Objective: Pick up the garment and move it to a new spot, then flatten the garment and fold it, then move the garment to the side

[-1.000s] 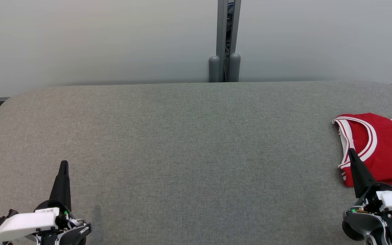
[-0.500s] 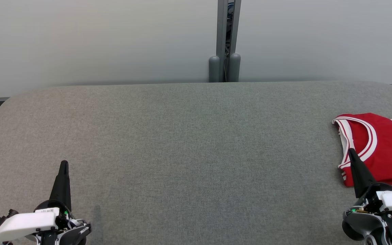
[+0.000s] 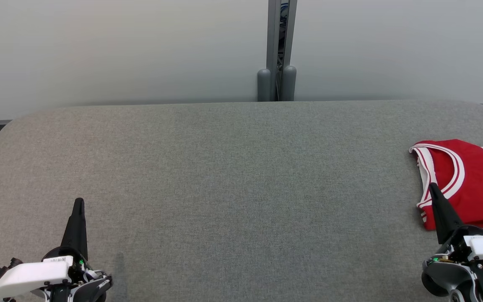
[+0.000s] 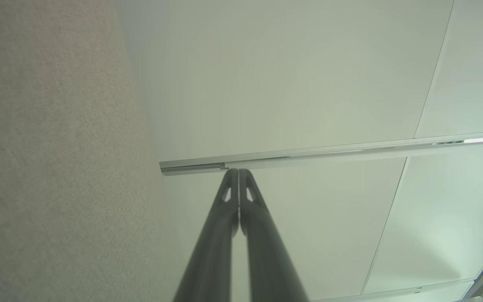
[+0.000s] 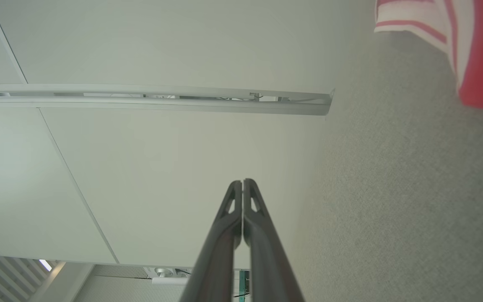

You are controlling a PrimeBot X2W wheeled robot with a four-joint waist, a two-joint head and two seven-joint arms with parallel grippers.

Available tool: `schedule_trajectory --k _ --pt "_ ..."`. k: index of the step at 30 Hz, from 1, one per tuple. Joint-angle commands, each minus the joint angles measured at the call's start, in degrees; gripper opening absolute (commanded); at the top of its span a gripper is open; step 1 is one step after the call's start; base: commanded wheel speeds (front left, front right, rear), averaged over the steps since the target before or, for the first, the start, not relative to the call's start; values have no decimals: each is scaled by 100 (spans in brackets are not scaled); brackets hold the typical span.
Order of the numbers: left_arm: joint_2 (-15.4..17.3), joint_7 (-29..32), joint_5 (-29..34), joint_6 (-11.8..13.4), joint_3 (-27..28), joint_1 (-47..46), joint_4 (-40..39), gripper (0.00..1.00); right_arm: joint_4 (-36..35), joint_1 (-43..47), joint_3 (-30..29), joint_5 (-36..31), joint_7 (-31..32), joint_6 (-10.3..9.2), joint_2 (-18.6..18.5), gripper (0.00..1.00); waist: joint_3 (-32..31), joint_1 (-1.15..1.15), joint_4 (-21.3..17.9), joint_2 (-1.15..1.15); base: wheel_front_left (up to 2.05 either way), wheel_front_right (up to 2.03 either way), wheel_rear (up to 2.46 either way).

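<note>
Both my pairs of fingers are pinched tight on nothing: left gripper (image 3: 79,204) at the near left, right gripper (image 3: 433,188) at the near right. Neither has budged in the last second, and nothing on the table has either, so I'd judge no step is under way. Out past my right tips lies the garment (image 3: 472,180), a red jersey with white trim. It sits fairly flat at the right edge of the grey padded table (image 3: 241,188), partly cut off. My right wrist view shows the cloth off to one side, not between my fingers.
</note>
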Motion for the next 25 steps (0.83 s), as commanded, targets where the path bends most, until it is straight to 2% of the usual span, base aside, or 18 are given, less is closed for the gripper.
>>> schedule_trajectory --k 1,25 --pt "13 16 10 -28 28 -84 2 0 16 -38 -16 -21 16 0 -16 0 0 0 0 0 0 0 0" --pt "10 22 16 -28 31 -84 1 0 16 -39 -24 -29 24 0 -11 0 0 0 0 0 0 0 0"
